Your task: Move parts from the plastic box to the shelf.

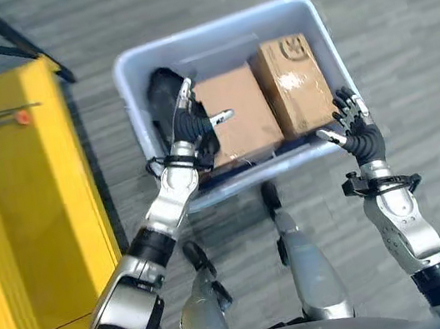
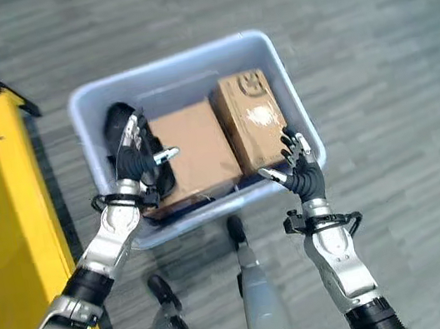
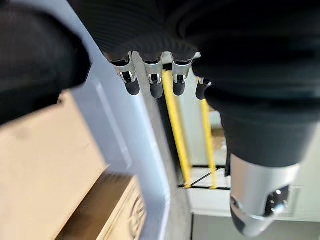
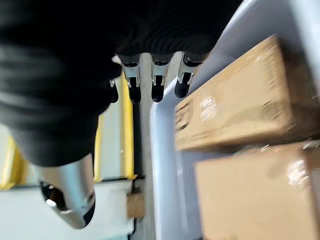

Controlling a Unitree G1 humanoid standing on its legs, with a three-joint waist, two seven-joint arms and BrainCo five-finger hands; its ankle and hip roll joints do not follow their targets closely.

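Note:
A pale blue plastic box [image 1: 128,78] stands on the floor before me. Inside lie two cardboard boxes, a larger one [image 1: 237,115] in the middle and a smaller one [image 1: 295,84] to its right, plus a black part [image 1: 160,97] at the left end. My left hand [image 1: 190,125] is open, hovering inside the plastic box between the black part and the left side of the larger cardboard box [image 3: 35,165]. My right hand [image 1: 356,126] is open beside the box's near right corner, close to the smaller cardboard box [image 4: 235,100]. Neither hand holds anything.
A yellow shelf [image 1: 25,188] runs along the left, close to the plastic box [image 2: 303,129]. A black frame bar [image 1: 8,35] crosses the far left corner. Grey plank floor [image 1: 399,25] lies open to the right and behind.

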